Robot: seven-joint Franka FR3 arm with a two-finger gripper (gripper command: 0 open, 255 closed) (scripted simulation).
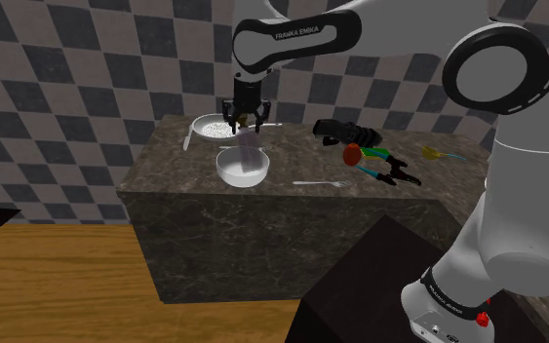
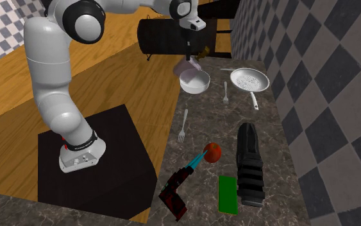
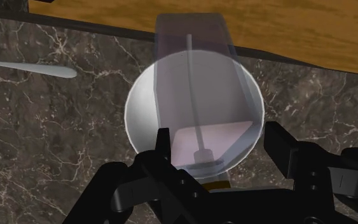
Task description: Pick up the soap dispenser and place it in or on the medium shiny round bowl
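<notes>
Where the shoulder view looks over the dark marble counter [image 1: 204, 209], a perforated white pan [image 1: 212, 125] sits at 11 o'clock of the white bowl [image 1: 231, 178], near but apart. A fork [image 1: 321, 183] lies at 3 o'clock, a black shoe [image 1: 345, 130] at 2 o'clock, and a red ball [image 1: 352, 153] and teal-handled tool [image 1: 387, 171] sit further out, well apart. Over the bowl's 12 o'clock rim the gripper [image 1: 244, 117] has its fingers clamped on the soap dispenser [image 1: 251, 146], which slants down at the bowl; contact with the bowl cannot be told. In the second exterior view the pan [image 2: 250, 80] is at 3 o'clock of the bowl [image 2: 195, 88] with a fork [image 2: 226, 93] between them. A second fork [image 2: 183, 126] lies at 6 o'clock, and the shoe [image 2: 249, 164], red ball [image 2: 212, 152] and a green card [image 2: 227, 194] lie off at 5 o'clock. The gripper [image 2: 192, 58] holds the dispenser [image 2: 185, 66] at the bowl's 11 o'clock edge. In the wrist view the gripper [image 3: 219, 133] clasps the dispenser [image 3: 193, 83] at its pump end. The body is see-through pale lilac, tapered, with a thin tube inside, and reaches out across the round bowl [image 3: 139, 108]. A white handle [image 3: 31, 67] lies on the counter [image 3: 44, 159] beside the bowl, and wooden floor [image 3: 285, 25] shows past the counter edge.
</notes>
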